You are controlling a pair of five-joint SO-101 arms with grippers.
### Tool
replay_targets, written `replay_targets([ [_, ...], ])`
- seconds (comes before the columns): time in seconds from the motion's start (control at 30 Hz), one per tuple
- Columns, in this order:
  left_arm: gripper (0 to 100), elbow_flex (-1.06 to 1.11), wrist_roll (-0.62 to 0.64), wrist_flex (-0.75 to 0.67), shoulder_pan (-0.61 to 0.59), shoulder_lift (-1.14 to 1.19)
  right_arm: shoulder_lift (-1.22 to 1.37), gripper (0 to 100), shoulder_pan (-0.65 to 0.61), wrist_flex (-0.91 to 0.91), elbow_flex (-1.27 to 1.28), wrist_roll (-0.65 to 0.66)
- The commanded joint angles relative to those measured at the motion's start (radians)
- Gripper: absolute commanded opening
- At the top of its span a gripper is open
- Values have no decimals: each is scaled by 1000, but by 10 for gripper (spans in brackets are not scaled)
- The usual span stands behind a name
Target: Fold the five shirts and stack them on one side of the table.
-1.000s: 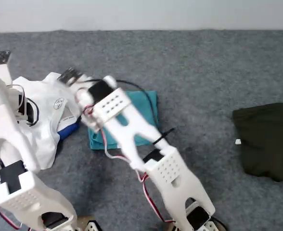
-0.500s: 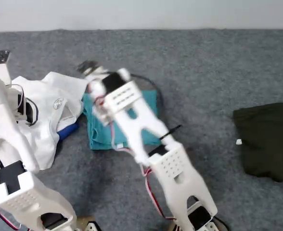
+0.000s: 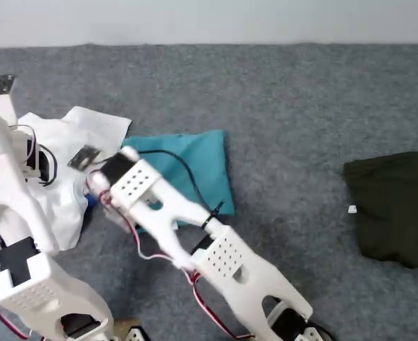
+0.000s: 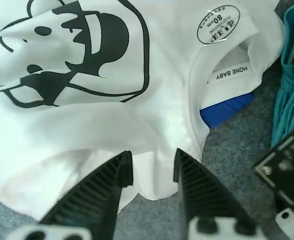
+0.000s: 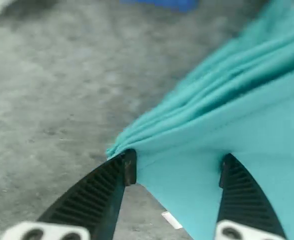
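A white shirt [image 3: 63, 153] with a black cartoon print [image 4: 72, 45] lies crumpled at the table's left. My left gripper [image 4: 152, 162] hovers open just above its hem. A blue garment [image 4: 227, 107] peeks out from under its collar. To the right of it lies a teal shirt [image 3: 195, 167], partly folded. My right gripper [image 5: 177, 167] is open, and its fingers straddle that shirt's bunched edge [image 5: 152, 130]; from above, the right arm's wrist [image 3: 127, 185] sits at the shirt's left near corner. A dark green shirt [image 3: 397, 206] lies folded at the far right.
Grey carpet-like cloth [image 3: 294, 106] covers the table, and a pale wall runs along its back edge. The left arm [image 3: 10, 213] stands over the white shirt's near side. A circuit board [image 4: 287, 165] on the right arm shows close to the left gripper.
The right arm's wrist swung toward the near left of the teal shirt, then came down low at its left near corner. More of the teal shirt now shows. The left arm stayed put.
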Motion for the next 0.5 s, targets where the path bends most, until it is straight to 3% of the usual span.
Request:
replay_targets([
  [0.0, 145, -33, 5, 20, -8, -5, -12, 274, -39, 39, -29, -12],
  [0.2, 145, -33, 5, 20, -8, -6, -68, 274, -22, 42, -31, -5],
  [0.47, 145, -33, 5, 20, -8, -12, -257, 274, 157, 42, -31, -3],
])
